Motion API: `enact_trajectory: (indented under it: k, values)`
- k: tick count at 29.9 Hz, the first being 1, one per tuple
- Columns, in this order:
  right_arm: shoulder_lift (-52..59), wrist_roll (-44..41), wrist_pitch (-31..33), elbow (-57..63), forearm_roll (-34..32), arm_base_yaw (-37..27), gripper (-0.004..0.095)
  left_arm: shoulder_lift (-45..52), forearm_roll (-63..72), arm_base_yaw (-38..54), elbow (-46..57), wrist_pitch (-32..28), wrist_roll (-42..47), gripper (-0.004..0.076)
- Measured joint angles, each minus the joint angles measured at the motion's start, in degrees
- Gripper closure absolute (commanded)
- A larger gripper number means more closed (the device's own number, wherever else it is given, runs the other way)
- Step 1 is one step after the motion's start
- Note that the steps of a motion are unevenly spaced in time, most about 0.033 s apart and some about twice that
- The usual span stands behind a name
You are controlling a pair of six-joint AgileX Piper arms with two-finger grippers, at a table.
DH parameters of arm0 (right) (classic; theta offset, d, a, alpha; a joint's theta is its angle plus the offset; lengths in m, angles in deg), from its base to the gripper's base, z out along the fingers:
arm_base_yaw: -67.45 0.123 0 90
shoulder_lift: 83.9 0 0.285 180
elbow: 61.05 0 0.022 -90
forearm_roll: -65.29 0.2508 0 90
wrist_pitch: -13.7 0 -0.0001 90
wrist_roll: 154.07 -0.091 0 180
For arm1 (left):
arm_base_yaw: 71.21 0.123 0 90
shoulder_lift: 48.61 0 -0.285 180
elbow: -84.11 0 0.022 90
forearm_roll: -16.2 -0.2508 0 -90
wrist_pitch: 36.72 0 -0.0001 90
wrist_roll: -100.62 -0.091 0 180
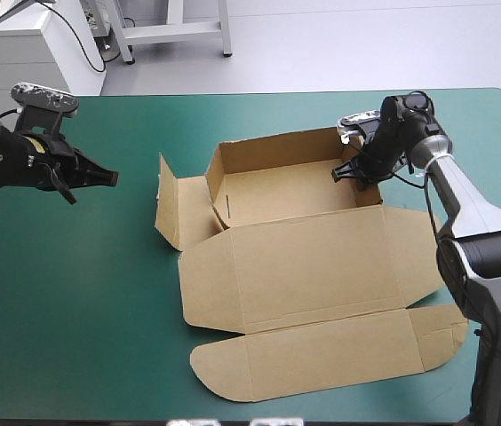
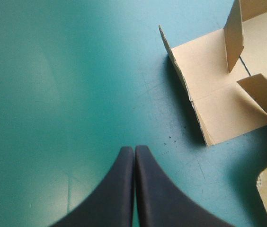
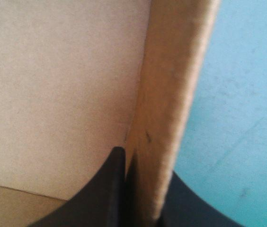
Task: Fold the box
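The left arm comes in from the table's left edge and lies roughly level, pointing right toward the box. The left gripper (image 1: 108,178) (image 2: 134,149) is pressed closed into one pointed arch, with nothing between its fingers. It is over bare teal-green cover (image 1: 73,293), well left of the board.

The box (image 1: 313,257) (image 2: 209,85) sits right of the table's middle as an open tray with the rest of the sheet flat. Its panels have their long axis left to right, while the sheet as a whole unfolds from far to near. The tray is at the far end, its back wall (image 1: 277,146) raised. A left side flap (image 1: 169,204) stands up and splays outward toward the left gripper. The lid (image 1: 313,262) lies flat on the near side of the tray. The tuck flap (image 1: 322,355) is nearest, slanting a little so that its right end is farther.

The right arm rises from the table's near right corner, reaches far, then bends left and down at the wrist. The right gripper (image 1: 348,174) (image 3: 129,156) pinches the tray's right wall (image 3: 171,94), all but closed. One finger is inside the tray and the other is outside, over the cover.
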Motion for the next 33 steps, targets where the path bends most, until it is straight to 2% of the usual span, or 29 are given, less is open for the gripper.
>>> enact_trajectory:
  k: [10,17,28,33]
  values:
    - [1.0,0.8,-0.2,-0.1,-0.1,0.0,0.0929,0.0,0.0,0.0,0.0,0.0,0.0,0.0732]
    - [9.5,2.4,0.0,-0.1,0.2,-1.8,0.0929,0.0,-4.5,0.0,0.0,0.0,2.9,0.0732]
    - [25.1,7.6,0.7,-0.1,12.3,-13.3,0.0929,0.0,-12.8,0.4,3.4,-0.4,5.7,0.0732]
    - [29.1,8.1,0.7,-0.1,13.3,-15.1,0.0929,0.0,-14.3,0.7,10.7,-4.5,8.2,0.0732]
